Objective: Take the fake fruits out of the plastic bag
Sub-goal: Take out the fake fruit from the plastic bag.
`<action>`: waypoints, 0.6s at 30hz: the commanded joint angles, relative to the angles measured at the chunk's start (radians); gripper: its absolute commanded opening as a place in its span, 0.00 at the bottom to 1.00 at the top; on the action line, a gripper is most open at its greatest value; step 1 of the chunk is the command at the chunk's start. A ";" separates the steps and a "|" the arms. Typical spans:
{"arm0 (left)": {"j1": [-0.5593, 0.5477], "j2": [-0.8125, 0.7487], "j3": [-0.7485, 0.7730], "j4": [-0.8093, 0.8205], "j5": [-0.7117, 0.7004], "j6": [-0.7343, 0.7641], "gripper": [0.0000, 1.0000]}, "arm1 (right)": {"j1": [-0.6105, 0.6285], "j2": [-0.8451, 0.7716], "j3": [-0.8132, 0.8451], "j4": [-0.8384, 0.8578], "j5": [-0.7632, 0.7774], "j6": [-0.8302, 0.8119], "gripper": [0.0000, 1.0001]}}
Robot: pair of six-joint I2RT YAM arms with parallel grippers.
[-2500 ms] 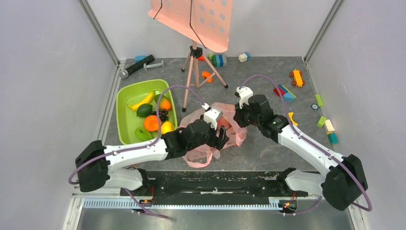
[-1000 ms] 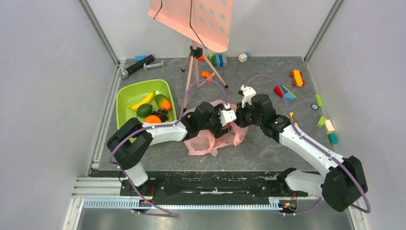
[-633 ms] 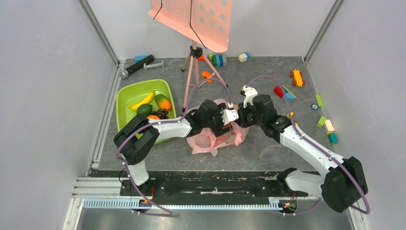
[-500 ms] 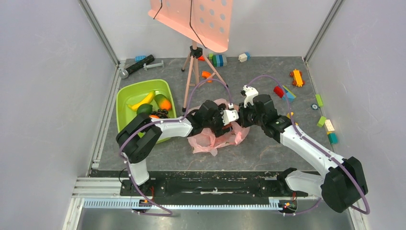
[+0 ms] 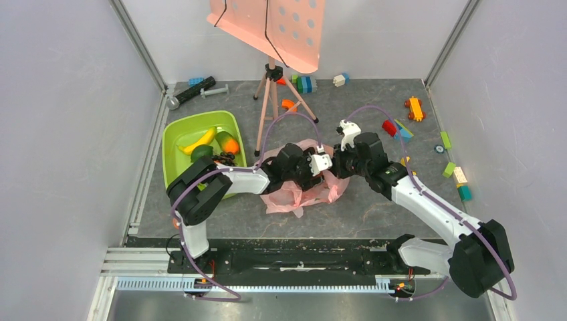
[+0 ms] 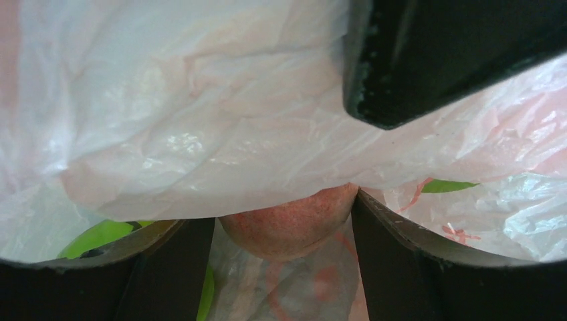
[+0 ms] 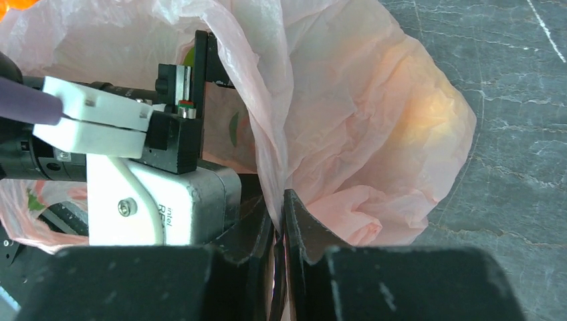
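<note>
Plastic bag (image 5: pixel 294 195), top view: one, crumpled at centre of surface (image 5: pixel 374 207).
Green tub (image 5: pixel 172 144), top view: one, left of bag; holds banana (image 5: pixel 198 140), lime (image 5: pixel 200 153), orange fruit (image 5: pixel 231 144), grapes (image 5: pixel 226 159); remainder hidden under left arm (image 5: pixel 227 180).
Left tool (image 6: pixel 282 212), left wrist view: inside bag; jaws spread, flanking one reddish fruit (image 6: pixel 287 231); grip cannot be told.
Right tool (image 7: pixel 279 207), right wrist view: clenched on bag's film at the opening.

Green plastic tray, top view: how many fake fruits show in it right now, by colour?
Yellow banana: 1
Green round fruit: 1
Orange fruit: 1
Dark grape bunch: 1
Total: 4 visible; the left arm hides the near part of the green plastic tray.
</note>
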 commanded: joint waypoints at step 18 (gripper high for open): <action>-0.007 -0.366 -0.111 -0.222 0.168 -0.126 0.64 | 0.003 -0.024 -0.019 0.049 0.032 0.011 0.11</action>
